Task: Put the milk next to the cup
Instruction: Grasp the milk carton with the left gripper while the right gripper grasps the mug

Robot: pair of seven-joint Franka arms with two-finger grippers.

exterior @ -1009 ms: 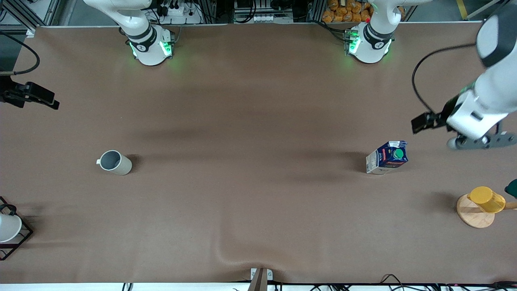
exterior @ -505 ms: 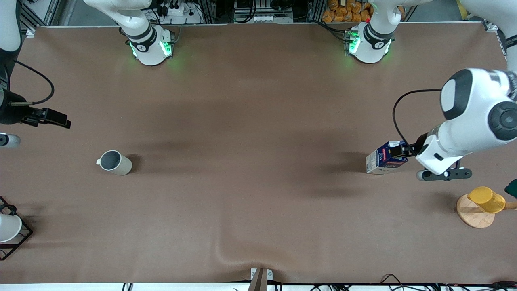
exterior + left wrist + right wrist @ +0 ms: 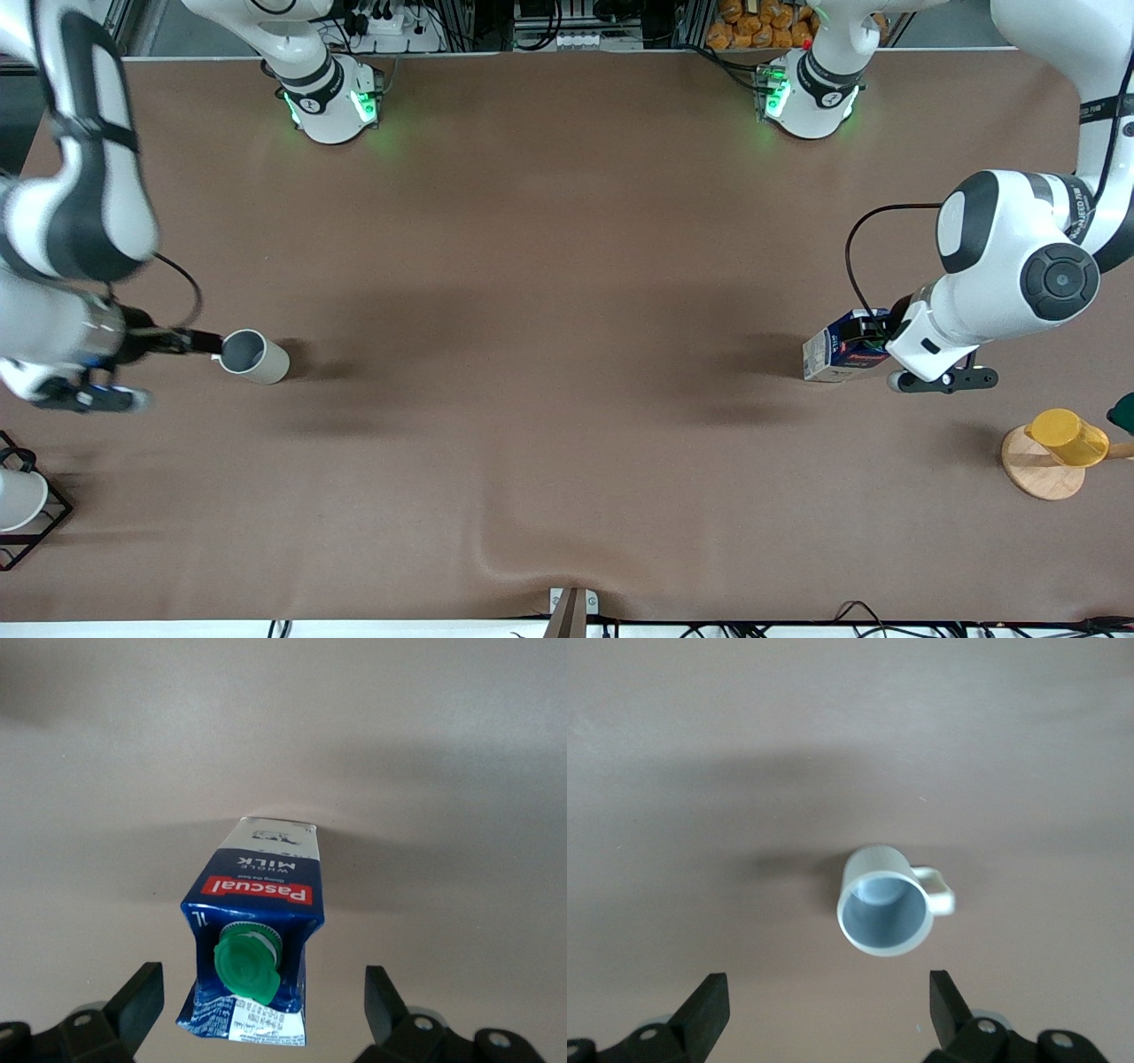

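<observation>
Front view: since the frame half a second ago the right arm has swung in from the table's edge; its right gripper (image 3: 75, 394) now sits just beside the cup (image 3: 253, 356), at the right arm's end of the table. The left gripper (image 3: 941, 379) has edged closer over the milk (image 3: 840, 352), which has not moved.

Left wrist view: fingers (image 3: 133, 1005) spread wide, holding nothing; the milk (image 3: 254, 930) stands between and below them, untouched, green cap up.

Right wrist view: fingers (image 3: 704, 1010) equally wide, empty; the cup (image 3: 886, 901) is upright between them, not contacted, handle to one side.

Surface: brown table cover (image 3: 549, 266), rumpled near the front camera. Milk and cup are well apart, milk toward the left arm's end. A yellow cup (image 3: 1067, 436) on a wooden disc (image 3: 1041, 474) lies nearer the camera than the milk.
</observation>
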